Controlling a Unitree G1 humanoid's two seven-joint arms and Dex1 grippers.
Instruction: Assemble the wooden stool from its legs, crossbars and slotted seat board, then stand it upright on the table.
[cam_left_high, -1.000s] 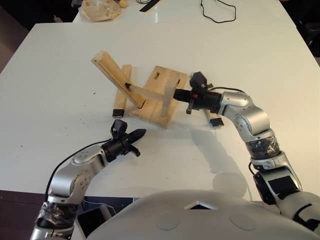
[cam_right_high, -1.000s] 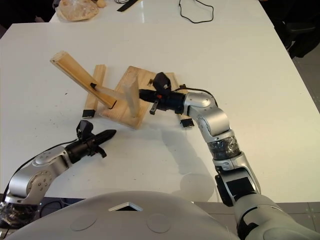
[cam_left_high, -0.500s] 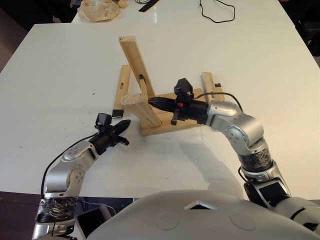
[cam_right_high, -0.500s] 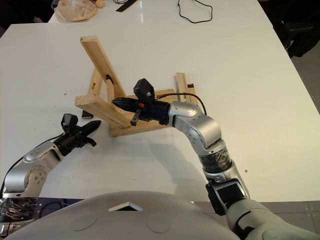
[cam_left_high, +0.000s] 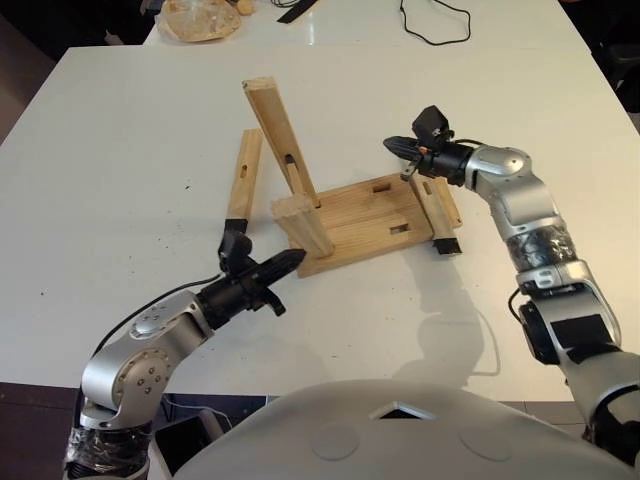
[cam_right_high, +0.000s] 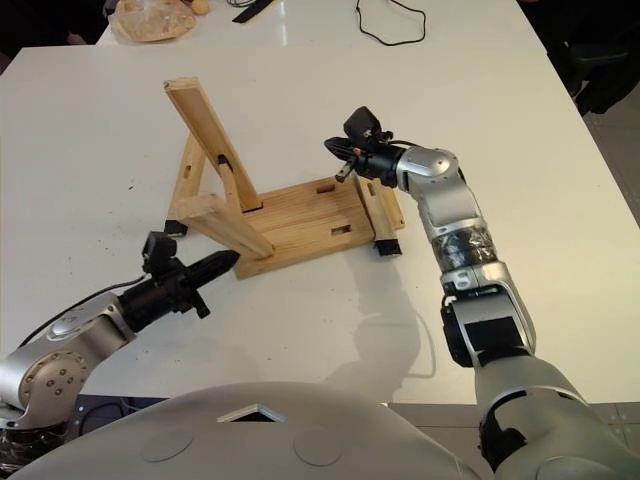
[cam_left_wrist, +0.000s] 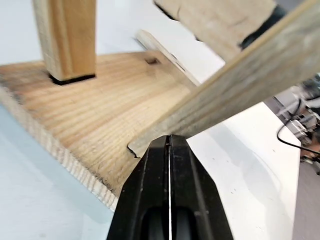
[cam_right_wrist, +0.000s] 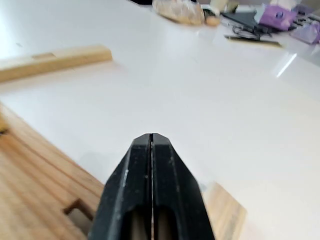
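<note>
The slotted seat board (cam_left_high: 365, 218) lies flat on the white table. One leg (cam_left_high: 282, 140) stands tilted in a slot of it, and a second leg stands in a slot by the board's near corner, joined to the first by a crossbar. A loose leg (cam_left_high: 240, 178) with a black foot lies to the left. Another leg (cam_left_high: 441, 216) lies along the board's right end. My left gripper (cam_left_high: 292, 259) is shut and empty, its tip close to the near corner (cam_left_wrist: 130, 150). My right gripper (cam_left_high: 391, 143) is shut and empty, hovering over the board's far right edge (cam_right_wrist: 30, 200).
A crumpled bag (cam_left_high: 201, 18), a black cable (cam_left_high: 436, 26) and a dark flat item (cam_left_high: 299, 9) lie at the table's far edge. The near part of the white table (cam_left_high: 400, 330) is bare.
The board has turned on the table. My right gripper has pulled back from the board's middle to its far right side. My left gripper has moved right, toward the near corner.
</note>
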